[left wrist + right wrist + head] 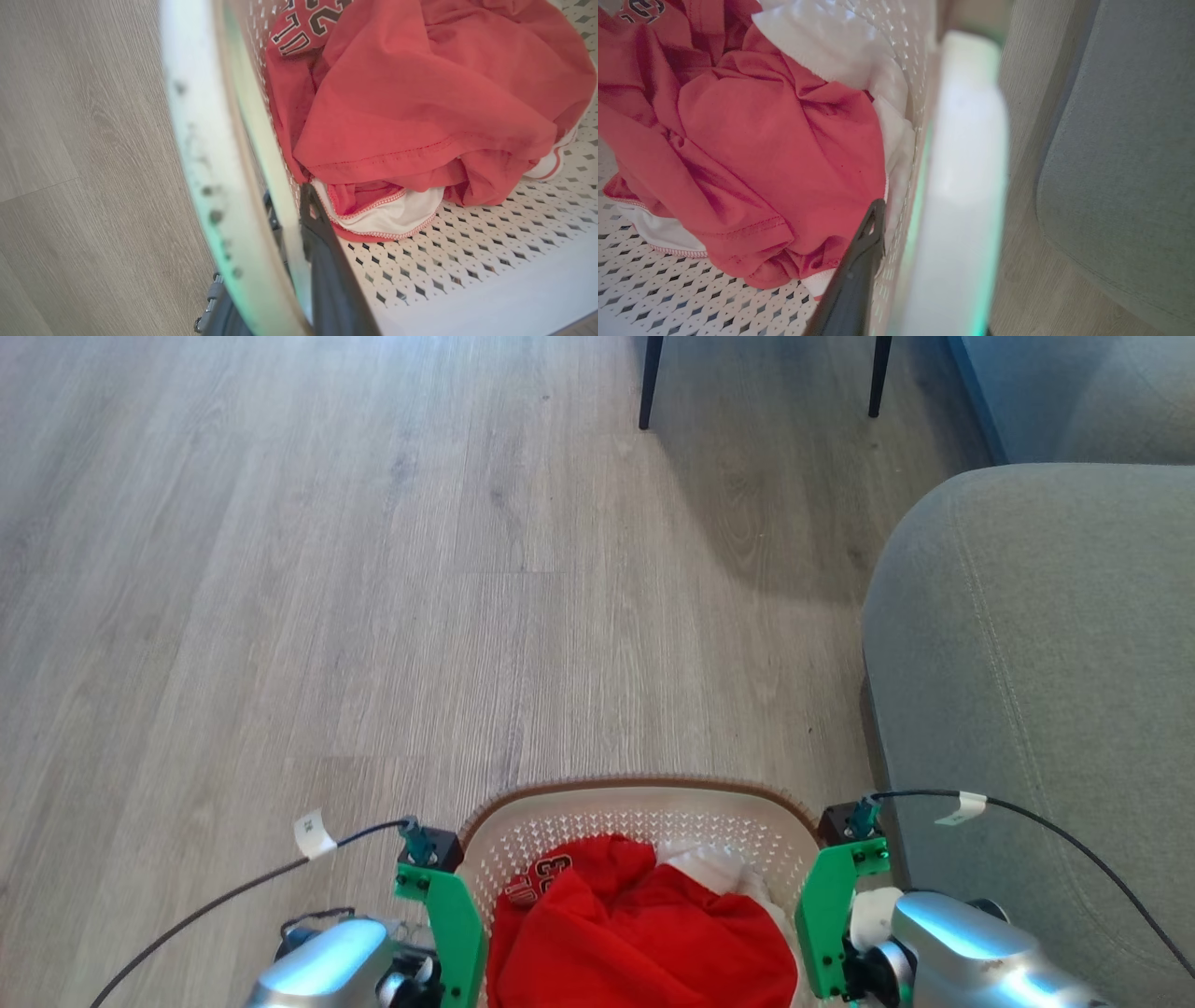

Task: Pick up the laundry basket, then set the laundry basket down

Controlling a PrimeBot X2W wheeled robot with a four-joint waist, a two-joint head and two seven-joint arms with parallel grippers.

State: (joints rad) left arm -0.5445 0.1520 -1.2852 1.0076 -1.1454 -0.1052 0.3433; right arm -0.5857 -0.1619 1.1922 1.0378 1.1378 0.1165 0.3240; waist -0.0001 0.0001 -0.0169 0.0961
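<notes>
Left pincer is pinched nearly closed on the side wall of the laundry basket, one finger inside. Right pincer shows just its inner finger, so I can't tell its grip. Basket's between them, right in front of me. I'd guess light, bendy plastic — hold both sides evenly. Inside: a red shirt and something white. Grey sofa just beside it.

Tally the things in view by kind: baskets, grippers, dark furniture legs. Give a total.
Baskets: 1, the laundry basket
Grippers: 2, the left gripper and the right gripper
Legs: 2, the dark furniture legs
Total: 5
</notes>
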